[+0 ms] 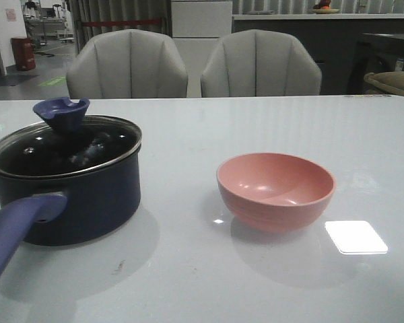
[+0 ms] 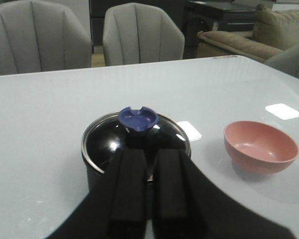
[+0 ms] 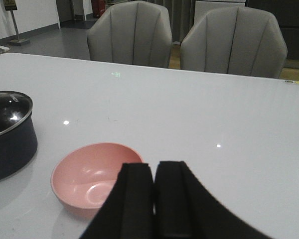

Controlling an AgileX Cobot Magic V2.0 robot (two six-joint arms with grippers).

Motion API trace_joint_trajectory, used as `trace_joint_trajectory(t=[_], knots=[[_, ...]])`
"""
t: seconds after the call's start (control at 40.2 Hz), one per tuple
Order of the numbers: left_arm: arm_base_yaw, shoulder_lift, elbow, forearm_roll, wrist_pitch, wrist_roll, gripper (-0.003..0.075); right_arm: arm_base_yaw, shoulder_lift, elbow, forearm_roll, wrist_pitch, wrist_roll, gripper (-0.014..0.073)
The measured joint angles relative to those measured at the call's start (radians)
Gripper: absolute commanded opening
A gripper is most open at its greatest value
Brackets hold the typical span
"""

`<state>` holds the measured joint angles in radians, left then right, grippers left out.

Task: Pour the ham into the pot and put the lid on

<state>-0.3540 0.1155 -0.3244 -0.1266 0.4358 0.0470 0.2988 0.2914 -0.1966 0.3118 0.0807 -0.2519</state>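
**A:** Glass lid (image 1: 64,145) is seen seated on the navy pot (image 1: 87,202) at the desk's (image 1: 256,134) left. Ham can't be made out anywhere.

**B:** Pink bowl (image 1: 276,190) is parked to its right, well apart, looking empty. Left fingers (image 2: 129,184) and right fingers (image 3: 172,199) are pressed together, nothing gripped.

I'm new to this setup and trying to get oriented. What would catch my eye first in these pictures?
The dark navy pot on the table's left, its long handle pointing toward the camera, with the glass lid and its blue knob already on it. To its right stands an empty pink bowl, upright and apart from the pot. Both grippers, left and right, hang back with fingers nearly together, holding nothing.
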Motion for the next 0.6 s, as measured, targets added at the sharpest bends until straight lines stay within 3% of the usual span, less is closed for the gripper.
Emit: trace_joint_trajectory(t=[0.348,0.597], knots=[[0.251,-0.12,0.289,0.079,-0.275,0.0,0.0134,0.0,0.0,0.0,0.0,0.0,0.0,0.015],[0.283,-0.12,0.33,0.096,-0.355,0.0,0.0134,0.0,0.0,0.0,0.0,0.0,0.0,0.015]])
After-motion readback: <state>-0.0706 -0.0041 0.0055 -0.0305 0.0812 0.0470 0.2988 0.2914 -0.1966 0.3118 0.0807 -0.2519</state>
